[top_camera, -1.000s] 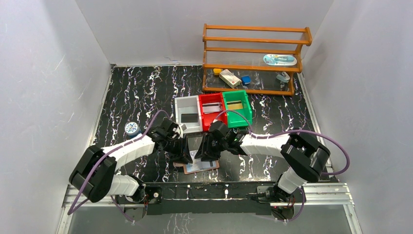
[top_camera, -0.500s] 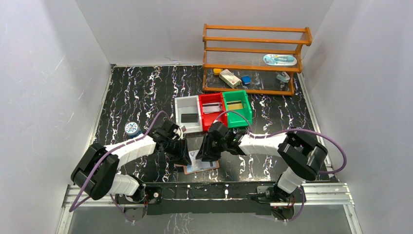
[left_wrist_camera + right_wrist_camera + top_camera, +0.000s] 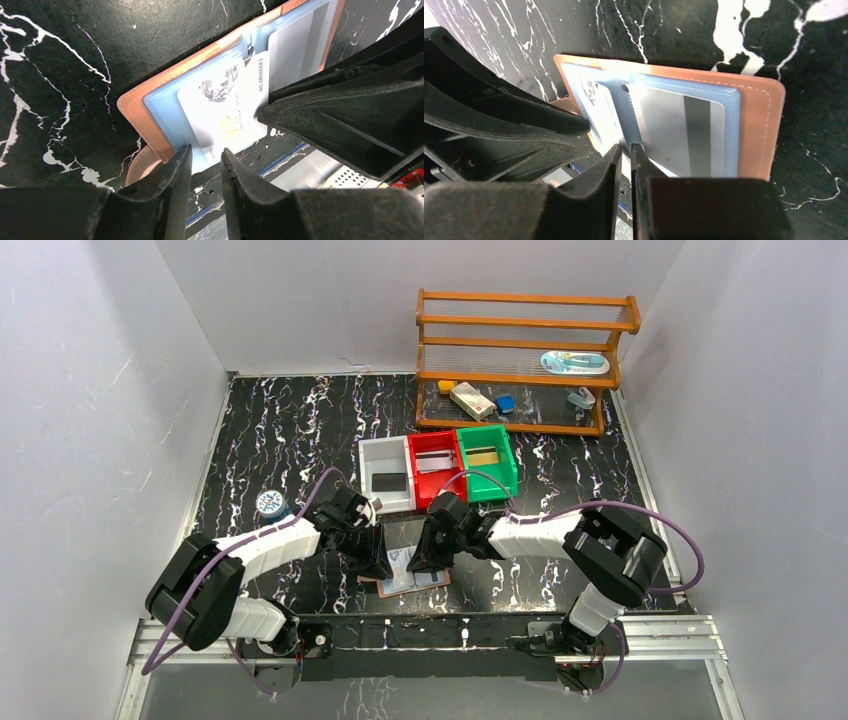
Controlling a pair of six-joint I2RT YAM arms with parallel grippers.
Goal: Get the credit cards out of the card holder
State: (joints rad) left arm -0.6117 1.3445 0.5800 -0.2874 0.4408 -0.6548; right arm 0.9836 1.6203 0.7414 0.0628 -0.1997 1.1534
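- The card holder [image 3: 414,581] lies open and flat on the table [image 3: 280,430], at the middle of the near edge, with its blue lining turned up.
- A white credit card [image 3: 225,107] with a printed number sits in the pocket of the half on the left arm's side.
- A grey credit card [image 3: 679,132] with a dark stripe sits in the pocket of the other half.
- The left gripper [image 3: 205,154] is down at the near edge of the card holder, by the white credit card. Its jaws stand narrow, with the edge of the lining between the tips. It is not possible to tell if they pinch it.
- The right gripper [image 3: 625,150] is down at the same edge, by the middle fold and just beside the grey credit card. Its jaws are almost together, with only a thin slit between them. If something is caught there cannot be told.
- Three bins [image 3: 436,498] stand side by side farther back on the table.
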